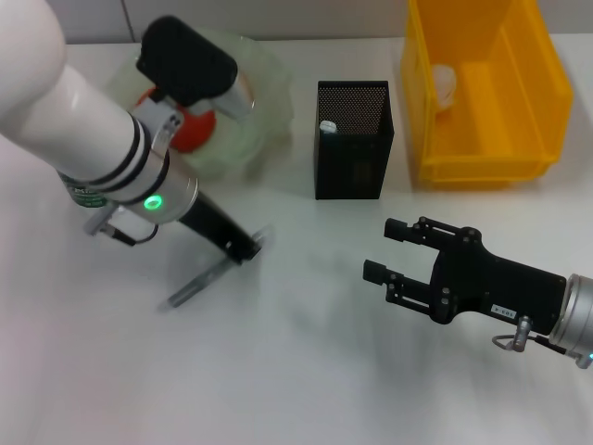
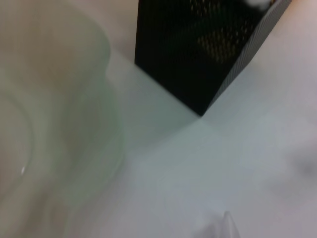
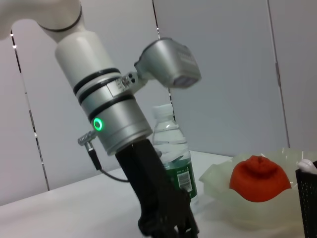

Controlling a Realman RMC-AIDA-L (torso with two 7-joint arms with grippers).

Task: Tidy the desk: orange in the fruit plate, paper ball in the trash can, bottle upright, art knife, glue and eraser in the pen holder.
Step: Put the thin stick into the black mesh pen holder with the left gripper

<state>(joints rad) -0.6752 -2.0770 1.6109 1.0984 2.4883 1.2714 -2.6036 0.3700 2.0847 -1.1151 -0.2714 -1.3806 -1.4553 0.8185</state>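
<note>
The left tool (image 1: 246, 248) points down at the white tabletop (image 1: 296, 371), just in front of the fruit plate (image 1: 264, 83); whether its fingers are apart I cannot tell. The bottle (image 3: 172, 148) stands upright behind it, white cap on top, long axis vertical. The orange (image 1: 195, 130) lies in the fruit plate. A paper ball (image 1: 446, 83) lies in the yellow trash can (image 1: 482, 158). A white tip (image 1: 327, 126) shows inside the black mesh pen holder (image 1: 352, 153). The right tool (image 1: 389, 250) hovers with fingers spread wide, holding nothing.

No text is legible; the bottle (image 3: 173, 158) label shows only a barcode.
</note>
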